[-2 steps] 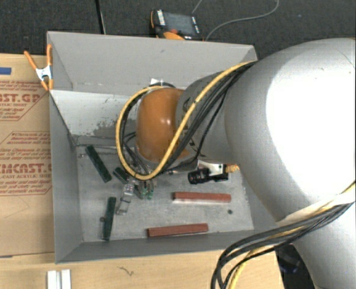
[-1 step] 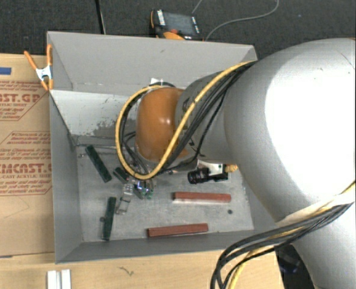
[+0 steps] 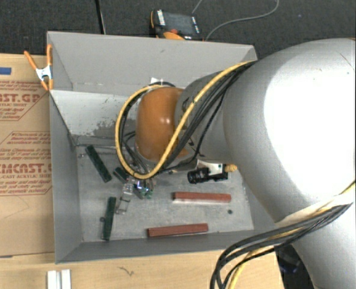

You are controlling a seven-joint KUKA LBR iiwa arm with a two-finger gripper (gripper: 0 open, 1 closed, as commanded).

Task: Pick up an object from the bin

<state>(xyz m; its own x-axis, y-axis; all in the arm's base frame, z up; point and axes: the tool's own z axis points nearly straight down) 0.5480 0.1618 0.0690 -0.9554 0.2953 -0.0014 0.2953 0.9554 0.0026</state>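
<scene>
Listing the bin's contents, arm lowered left of centre

Item 1, tool. You have the gripper (image 3: 141,186) low over the floor of the grey bin (image 3: 64,179), left of centre. It sits below the orange cover (image 3: 157,125) and the looped black and yellow cables (image 3: 125,143) of the wrist. You cannot tell whether it is released, clenched or grasping anything, because cover and cables hide most of it.

Item 2, nearest thing. A small silvery piece (image 3: 125,202) lies just beside the gripper, on its near-left side. You cannot tell whether the two touch.

Item 3, green bars. One dark green bar (image 3: 98,163) lies slantwise to the left of the gripper, toward the far-left part of the floor. A second dark green bar (image 3: 108,218) lies by the near-left corner, running roughly near to far.

Item 4, red bars. A reddish bar with a pale edge (image 3: 201,197) lies crosswise to the right of the gripper. A brown-red bar (image 3: 177,230) lies almost parallel to it, close to the near wall and apart from it.

Item 5, black piece. A black cylindrical piece with a yellow tip (image 3: 209,173) lies just beyond the reddish bar, on the right, close against the arm.
</scene>
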